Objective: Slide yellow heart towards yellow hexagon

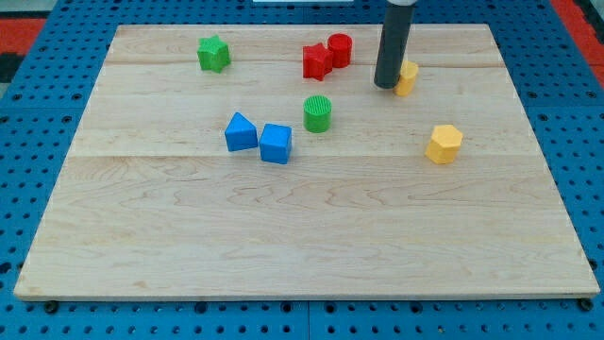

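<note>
My tip (387, 85) presses against the left side of the yellow heart (407, 78) in the upper right of the frame, the dark rod standing upright and covering part of the block. There are no fingers on this arm, so nothing is held; the rod only touches. The yellow hexagon (444, 144) sits lower and further to the view's right, apart from the heart, with bare wood between them. Left of the rod, a red star-like block (316, 61) and a red cylinder (340, 49) stand touching near the view's top. A green cylinder (318, 113) rests just below them, toward the centre. Two blue blocks lie side by side at centre left: a blue triangular block (241, 132) and a blue cube (276, 144). A green star-like block (214, 53) stands alone at the upper left of the pale wooden tabletop (302, 246).
</note>
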